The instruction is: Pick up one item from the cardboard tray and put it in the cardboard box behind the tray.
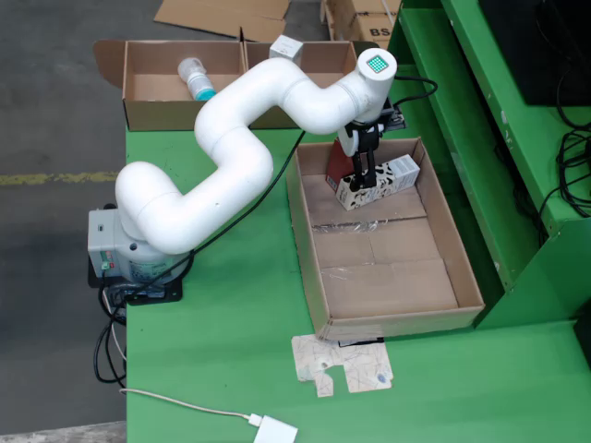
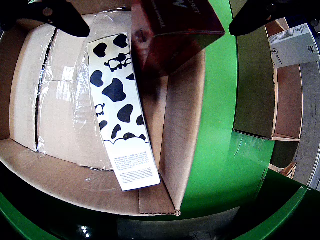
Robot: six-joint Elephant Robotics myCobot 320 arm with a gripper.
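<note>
Overhead view first: the white arm point(image 1: 231, 138) is reaching from its base at the left edge of the green bench point(image 1: 231, 351) across to the far end of the cardboard tray point(image 1: 462, 277). Its black gripper point(image 1: 363, 171) is hanging down over a cow-patterned carton point(image 1: 392, 177) lying on its side against the tray's far wall, with a dark red box point(image 1: 338, 164) just beside it on the view's left. The gripper's body is covering the middle of both items, so whether its fingers are touching either cannot be told here. Most of the tray floor nearer the camera is lying bare, giving open room there. Behind the tray, two cardboard boxes point(image 1: 157, 111) are sitting at the bench's far edge; the left one is holding a bottle with a blue cap point(image 1: 196, 77), and the arm is partly hiding the right one. A flattened piece of packaging point(image 1: 343, 365) is lying on the bench in front of the tray.

Gripper-mounted view next: the two black fingers point(image 2: 65, 17) are sitting wide apart in the upper corners, holding nothing, their tips in view. Between them, the dark red box is leaning over the cow-patterned carton, crowded against the tray's corner wall.
</note>
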